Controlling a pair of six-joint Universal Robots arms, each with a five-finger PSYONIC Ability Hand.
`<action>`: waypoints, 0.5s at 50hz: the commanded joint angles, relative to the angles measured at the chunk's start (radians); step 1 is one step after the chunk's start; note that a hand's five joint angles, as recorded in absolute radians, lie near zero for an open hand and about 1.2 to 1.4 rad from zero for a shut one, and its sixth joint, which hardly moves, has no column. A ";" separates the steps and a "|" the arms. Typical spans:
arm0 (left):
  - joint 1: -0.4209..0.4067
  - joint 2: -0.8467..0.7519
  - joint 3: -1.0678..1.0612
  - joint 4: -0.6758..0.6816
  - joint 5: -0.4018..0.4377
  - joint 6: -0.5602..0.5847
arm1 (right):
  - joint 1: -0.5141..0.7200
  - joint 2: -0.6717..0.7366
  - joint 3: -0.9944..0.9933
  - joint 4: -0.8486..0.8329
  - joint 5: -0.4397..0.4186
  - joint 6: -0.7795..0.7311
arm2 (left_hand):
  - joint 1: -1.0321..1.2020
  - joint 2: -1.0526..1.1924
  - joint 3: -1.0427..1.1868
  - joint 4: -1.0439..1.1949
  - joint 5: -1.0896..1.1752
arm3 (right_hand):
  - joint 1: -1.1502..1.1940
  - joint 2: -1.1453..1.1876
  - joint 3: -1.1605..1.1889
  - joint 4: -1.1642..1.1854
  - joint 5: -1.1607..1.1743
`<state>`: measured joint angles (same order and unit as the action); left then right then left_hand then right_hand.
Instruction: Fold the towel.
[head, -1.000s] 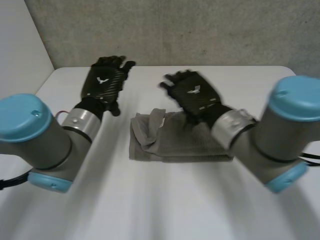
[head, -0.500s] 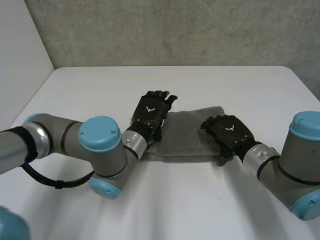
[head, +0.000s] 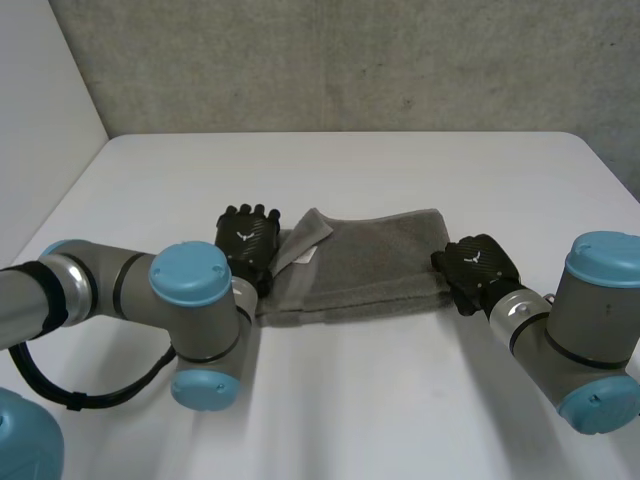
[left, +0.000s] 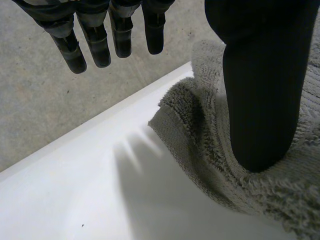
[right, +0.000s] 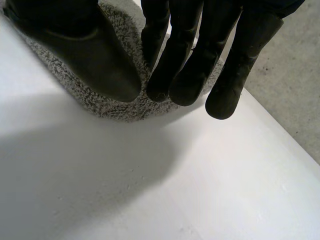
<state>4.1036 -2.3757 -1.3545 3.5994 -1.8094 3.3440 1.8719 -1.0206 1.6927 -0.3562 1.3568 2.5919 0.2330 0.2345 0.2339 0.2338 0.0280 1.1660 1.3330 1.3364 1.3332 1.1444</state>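
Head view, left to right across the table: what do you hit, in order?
left hand → towel → right hand

Right hand (right: 75, 45), fingers (right: 185, 65) around towel (right: 107, 106) edge.

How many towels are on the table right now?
1. The towel lies folded on the table, its left end at the left hand, its right end at the right hand.
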 joint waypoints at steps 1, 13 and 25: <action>-0.003 0.013 -0.020 -0.001 -0.045 -0.001 | 0.003 -0.019 0.007 -0.007 -0.001 0.000 | 0.019 0.017 0.018 0.018 0.049 | 0.230 0.063 0.060 0.063 0.077; -0.008 0.096 -0.037 0.010 -0.057 -0.006 | -0.002 -0.049 0.016 0.000 -0.007 0.002 | -0.005 -0.006 -0.006 -0.006 0.026 | 0.230 0.063 0.060 0.063 0.077; -0.031 0.092 0.023 0.010 0.099 -0.009 | 0.009 -0.046 0.039 0.008 -0.012 0.002 | 0.001 0.000 0.000 0.000 0.032 | -0.268 -0.435 -0.438 -0.435 -0.421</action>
<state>4.0897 -2.2758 -1.3566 3.6098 -1.7848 3.3350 1.8717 -1.0645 1.7191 -0.3484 1.3455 2.5927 0.2125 0.2103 0.2112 0.2109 0.0273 1.1373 1.1692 1.1733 1.1721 0.9975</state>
